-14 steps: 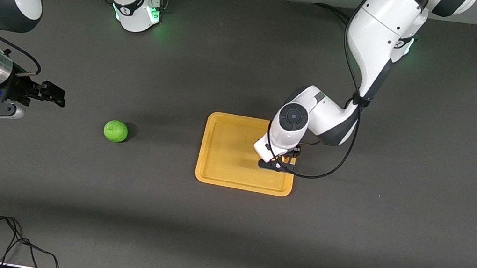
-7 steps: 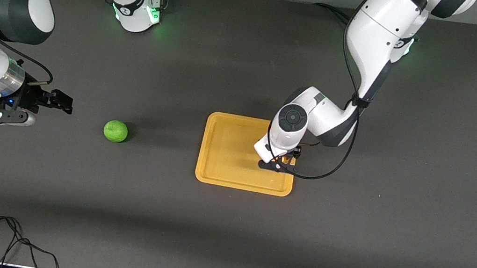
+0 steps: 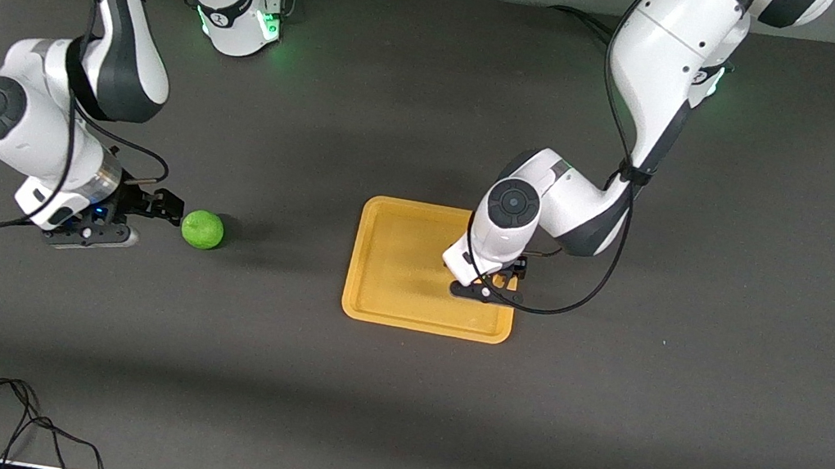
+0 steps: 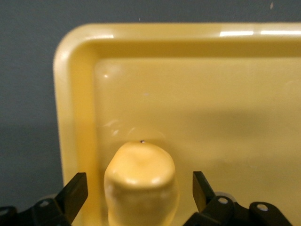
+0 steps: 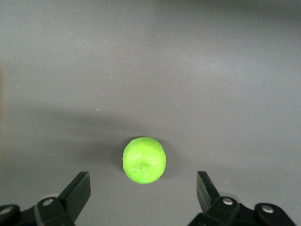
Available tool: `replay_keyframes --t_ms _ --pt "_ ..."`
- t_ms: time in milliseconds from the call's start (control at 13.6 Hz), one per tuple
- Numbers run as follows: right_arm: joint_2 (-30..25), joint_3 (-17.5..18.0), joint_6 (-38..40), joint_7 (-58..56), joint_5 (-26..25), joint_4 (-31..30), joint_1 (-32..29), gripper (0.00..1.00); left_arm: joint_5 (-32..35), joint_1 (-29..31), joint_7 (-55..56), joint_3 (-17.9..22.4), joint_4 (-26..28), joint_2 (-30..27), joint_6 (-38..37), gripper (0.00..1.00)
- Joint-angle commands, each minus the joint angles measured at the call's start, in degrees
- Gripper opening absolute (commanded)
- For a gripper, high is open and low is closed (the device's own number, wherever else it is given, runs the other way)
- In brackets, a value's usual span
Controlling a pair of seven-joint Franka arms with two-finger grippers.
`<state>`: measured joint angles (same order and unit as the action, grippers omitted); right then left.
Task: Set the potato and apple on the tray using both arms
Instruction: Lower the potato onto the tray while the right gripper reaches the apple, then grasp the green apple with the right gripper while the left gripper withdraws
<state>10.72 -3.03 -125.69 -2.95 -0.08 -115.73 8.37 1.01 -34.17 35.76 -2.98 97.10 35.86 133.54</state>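
The potato (image 4: 141, 181) sits on the tray (image 3: 391, 301), tucked near the corner at the left arm's end, and the left end effector (image 4: 140, 190) is low over it with its fingers spread wide on either side, clear gaps showing in the left wrist view. So the potato looks released, or close to it. From the front view the wrist hides the potato completely.

At the right arm's end of the tabletop (image 3: 686, 432), the apple (image 3: 203, 229) rests well apart from the tray. The right end effector (image 3: 169, 207) is still high above it, fingers wide apart, and the right wrist view shows the apple roughly centred between them but not yet enclosed (the fingertips look short of it).

What could go wrong from here:

- The apple is round and smooth, so if one finger touches it before the other during the close, it probably rolls away across the tabletop instead of getting pinched.
- If the right end effector pushes forward too low, it may just shove the apple toward the tray.
- The potato seems to stand on its end close to the rim. A finger clipping it as the left arm lifts could tip it or nudge it against the rim.
- The left arm is parked over the tray, so bringing the apple in could crowd the two arms unless the left one clears out.
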Motion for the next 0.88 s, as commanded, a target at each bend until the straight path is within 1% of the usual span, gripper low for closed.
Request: replay_keyframes --t_ms 0,220,367,588,734,808 --pt "2.37 -0.13 -2.8 0.67 1.91 -0.28 -0.11 1.0 0.66 1.2 -1.3 0.79 0.55 -7.1 -7.31 0.99" --pt "4.83 -0.22 -4.03 0.67 5.52 -0.72 -0.2 1.0 -0.13 6.82 -7.53 0.61 0.81 -12.99 -15.12 0.99" --pt "5.45 -0.14 -5.87 -0.03 5.97 -2.55 -0.2 1.0 -0.83 11.3 -12.62 0.61 1.08 -16.94 -19.96 0.99" --pt "5.71 -0.22 -13.94 -0.12 5.97 -8.35 1.11 1.0 -2.42 20.0 -25.78 0.78 1.25 -23.01 -29.62 0.99" --pt "7.03 -0.22 -18.34 -0.12 5.97 -10.91 1.21 1.0 -2.51 27.02 -35.19 0.79 1.25 -27.31 -34.99 1.0" --pt "7.64 -0.22 -19.41 -0.12 5.97 -11.44 1.29 1.0 -2.51 29.75 -38.46 0.96 1.25 -29.51 -36.41 1.0"
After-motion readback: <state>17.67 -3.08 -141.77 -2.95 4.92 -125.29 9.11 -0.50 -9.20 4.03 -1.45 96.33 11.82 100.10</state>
